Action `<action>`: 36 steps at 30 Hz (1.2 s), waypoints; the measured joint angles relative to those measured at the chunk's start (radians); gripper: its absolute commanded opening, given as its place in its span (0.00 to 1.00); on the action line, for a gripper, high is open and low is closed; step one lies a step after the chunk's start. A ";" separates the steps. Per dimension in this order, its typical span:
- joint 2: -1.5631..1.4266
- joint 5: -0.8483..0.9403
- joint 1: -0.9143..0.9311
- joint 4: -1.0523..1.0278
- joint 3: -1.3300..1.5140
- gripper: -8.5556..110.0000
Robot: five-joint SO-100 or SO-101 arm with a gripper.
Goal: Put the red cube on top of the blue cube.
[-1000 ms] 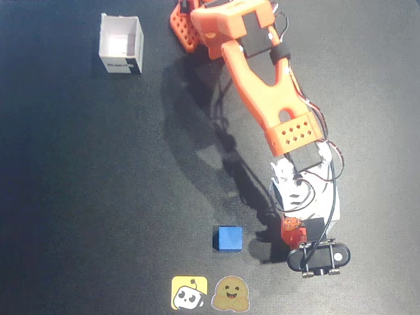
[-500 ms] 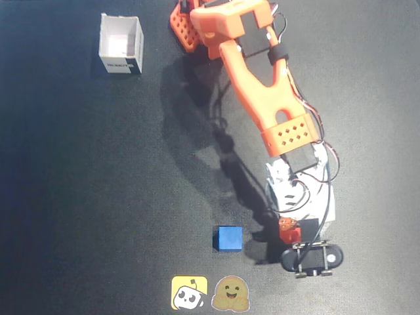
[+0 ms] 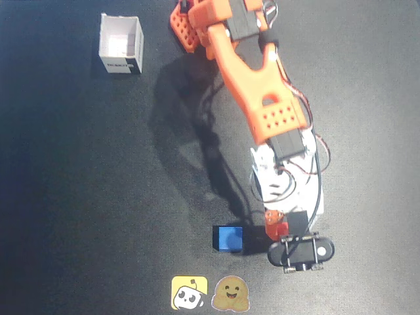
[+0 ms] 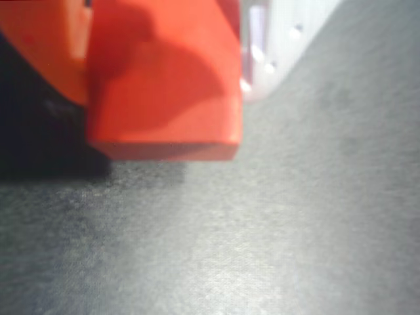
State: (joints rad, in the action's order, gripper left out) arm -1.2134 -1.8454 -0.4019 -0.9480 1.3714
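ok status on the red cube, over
Gripper shut on red cube, clear of the mat. Blue cube bare, just left in overhead view. Nothing between them.

Overhead view is evenly lit w/ moderate brightness, fairly sharp though a bit grainy; the arm throws a broad, soft double shadow to its left on the black mat, so light comes from the right side of the pic, and the white box looks slightly blown out on its inner walls. Wrist view is much softer: the red cube is very close to the lens & blurred, w/ a dark curved shadow across its face. There's also small glare spots on the pale finger beside it, deep shadow at left under the cube, and mat texture smeared into grey noise.
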 measured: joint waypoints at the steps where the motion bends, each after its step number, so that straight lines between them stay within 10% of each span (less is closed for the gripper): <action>1: -0.014 0.003 0.008 -0.008 0.006 0.08; 36: -0.164 0.086 0.259 -0.075 0.126 0.08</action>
State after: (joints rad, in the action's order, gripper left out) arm -1.3775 -1.7595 -0.1427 -1.0232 1.4972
